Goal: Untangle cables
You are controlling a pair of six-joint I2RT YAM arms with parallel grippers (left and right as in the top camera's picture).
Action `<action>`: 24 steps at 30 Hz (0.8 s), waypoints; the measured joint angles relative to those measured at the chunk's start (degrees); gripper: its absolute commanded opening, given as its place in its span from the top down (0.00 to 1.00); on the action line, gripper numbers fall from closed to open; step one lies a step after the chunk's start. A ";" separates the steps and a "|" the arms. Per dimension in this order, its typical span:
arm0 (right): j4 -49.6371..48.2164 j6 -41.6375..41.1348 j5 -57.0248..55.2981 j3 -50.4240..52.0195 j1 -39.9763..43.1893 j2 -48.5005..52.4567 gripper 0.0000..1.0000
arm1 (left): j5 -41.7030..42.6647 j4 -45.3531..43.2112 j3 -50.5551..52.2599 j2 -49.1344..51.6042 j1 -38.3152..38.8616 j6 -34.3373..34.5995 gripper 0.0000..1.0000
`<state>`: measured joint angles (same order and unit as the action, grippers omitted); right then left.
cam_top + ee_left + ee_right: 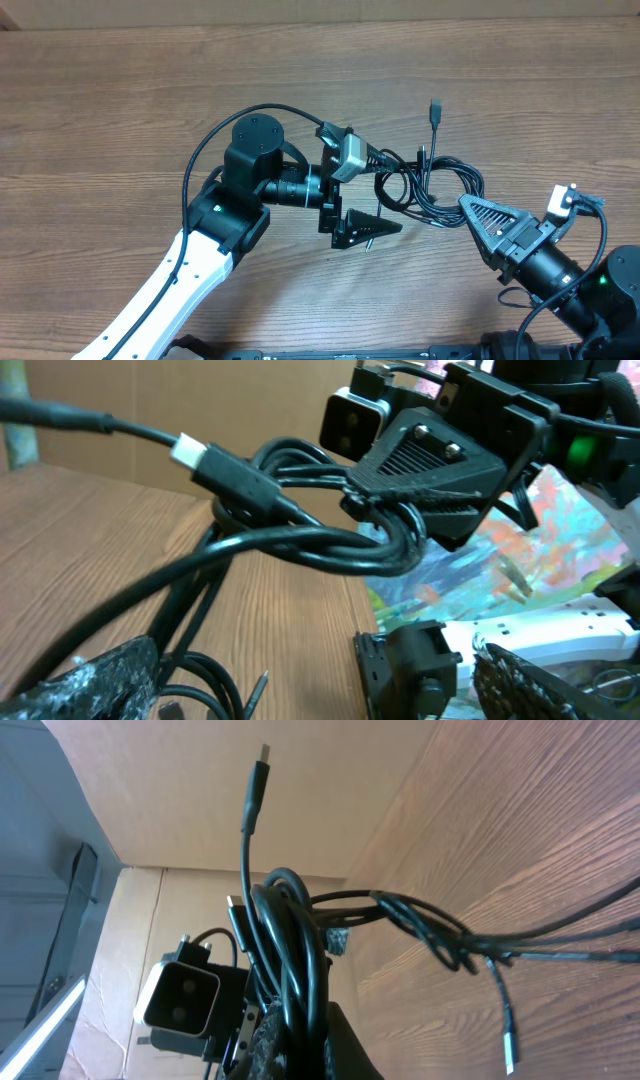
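Observation:
The cables [428,186] are thin black cords bunched in a tangled loop held in the air above the wooden table [120,100]. One plug end [436,108] sticks out towards the far edge. My right gripper [470,208] is shut on the right side of the bundle. In the right wrist view the cords [300,950] run between its fingers [290,1040]. My left gripper [380,195] is open at the left side of the tangle. In the left wrist view its fingers [85,680] stand wide apart, with a few strands [300,540] lying between them, and they grip nothing.
A cardboard wall [300,10] runs along the table's far edge. In the left wrist view a loose plug [215,465] hangs close to the camera. A colourful sheet [480,560] and a white robot arm part lie beyond the table's edge.

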<state>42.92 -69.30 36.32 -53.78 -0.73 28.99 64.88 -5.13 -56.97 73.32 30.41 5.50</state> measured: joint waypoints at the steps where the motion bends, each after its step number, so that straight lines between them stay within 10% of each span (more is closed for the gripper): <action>1: 0.00 0.00 0.39 0.00 0.00 0.00 0.96 | -0.28 -0.22 0.00 0.00 0.00 -0.04 0.00; 24: -3.04 -0.17 8.17 0.00 0.00 0.00 0.96 | -1.64 -2.38 0.00 0.00 4.87 -2.32 0.00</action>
<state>39.88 -69.47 44.49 -53.78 -0.73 28.99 63.24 -7.51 -56.97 73.32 35.29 3.18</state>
